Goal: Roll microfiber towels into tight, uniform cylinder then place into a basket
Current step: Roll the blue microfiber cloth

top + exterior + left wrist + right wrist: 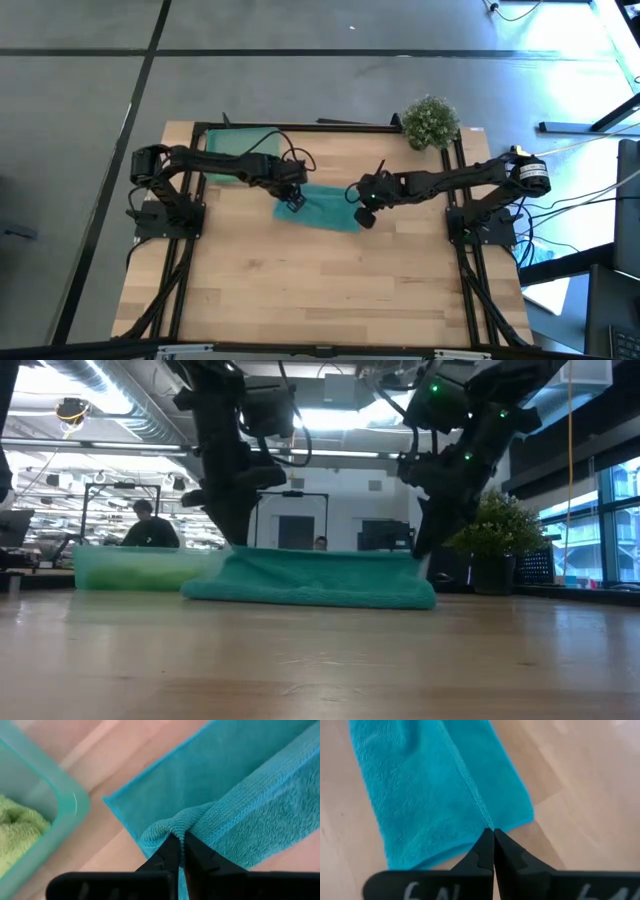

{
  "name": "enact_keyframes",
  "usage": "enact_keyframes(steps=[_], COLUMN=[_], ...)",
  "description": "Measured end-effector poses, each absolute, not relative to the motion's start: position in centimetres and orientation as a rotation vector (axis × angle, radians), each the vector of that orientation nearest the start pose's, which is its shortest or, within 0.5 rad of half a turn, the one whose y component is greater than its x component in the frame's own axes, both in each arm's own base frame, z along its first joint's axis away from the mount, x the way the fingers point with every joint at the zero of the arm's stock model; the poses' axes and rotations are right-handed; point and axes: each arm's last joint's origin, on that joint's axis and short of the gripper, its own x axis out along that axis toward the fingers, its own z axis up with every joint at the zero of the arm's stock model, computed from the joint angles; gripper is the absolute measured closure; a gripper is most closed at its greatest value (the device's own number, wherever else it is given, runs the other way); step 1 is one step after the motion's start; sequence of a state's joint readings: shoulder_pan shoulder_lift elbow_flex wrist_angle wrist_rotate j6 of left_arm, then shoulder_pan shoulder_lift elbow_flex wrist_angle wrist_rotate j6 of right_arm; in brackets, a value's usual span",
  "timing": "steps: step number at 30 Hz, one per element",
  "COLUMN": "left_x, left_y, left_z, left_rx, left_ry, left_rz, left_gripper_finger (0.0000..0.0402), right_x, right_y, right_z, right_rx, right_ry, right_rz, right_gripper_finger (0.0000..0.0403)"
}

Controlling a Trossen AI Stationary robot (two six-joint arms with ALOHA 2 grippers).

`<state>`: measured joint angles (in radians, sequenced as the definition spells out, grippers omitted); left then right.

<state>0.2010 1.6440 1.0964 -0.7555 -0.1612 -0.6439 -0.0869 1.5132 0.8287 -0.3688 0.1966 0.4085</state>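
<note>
teal towel (pixel 322 209) folded, mid-table | left gripper (pixel 178 851) pinched shut on its left hemmed edge | right gripper (pixel 493 842) closed on its right edge | basket (pixel 232 150) far left, holding lime-green towel (pixel 15 830)

Left gripper (pixel 178 851) fingers pinched together; right gripper (pixel 493 847) likewise.

Bright daylight from right; low view foreground blurred.
</note>
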Motion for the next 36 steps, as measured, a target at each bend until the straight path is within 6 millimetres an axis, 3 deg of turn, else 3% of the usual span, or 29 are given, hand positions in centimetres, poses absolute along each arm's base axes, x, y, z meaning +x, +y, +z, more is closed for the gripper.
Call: enact_keyframes(steps=[7, 15, 20, 25, 29, 36], left_x=[30.2, 30.2, 30.0, 29.9, 30.0, 28.9], left_y=[7.3, 7.5, 8.3, 8.5, 6.9, 4.8], left_z=[19.9, 20.0, 20.0, 20.1, 19.5, 16.3], left_rx=[-0.566, -0.535, -0.542, -0.6, -0.519, -0.45], left_ry=[1.099, 1.086, 1.078, 1.116, 1.197, 1.246], left_rz=[0.724, 0.745, 0.775, 0.666, 0.511, 0.452], left_gripper_finger=[0.0371, 0.0319, 0.0306, 0.0306, 0.0305, 0.0305], right_x=[27.8, 27.9, 28.9, 30.0, 29.7, 29.0], right_y=[-3.0, -3.2, -3.8, -3.2, -1.5, 0.0], right_z=[17.4, 17.5, 19.4, 20.8, 19.9, 17.0], right_rx=[0.339, 0.339, 0.361, 0.453, 0.487, 0.552], right_ry=[0.989, 0.979, 0.929, 0.892, 0.938, 0.909], right_rz=[-0.475, -0.481, -0.482, -0.29, -0.16, -0.175], right_gripper_finger=[0.0366, 0.0289, 0.0241, 0.0218, 0.0218, 0.023])
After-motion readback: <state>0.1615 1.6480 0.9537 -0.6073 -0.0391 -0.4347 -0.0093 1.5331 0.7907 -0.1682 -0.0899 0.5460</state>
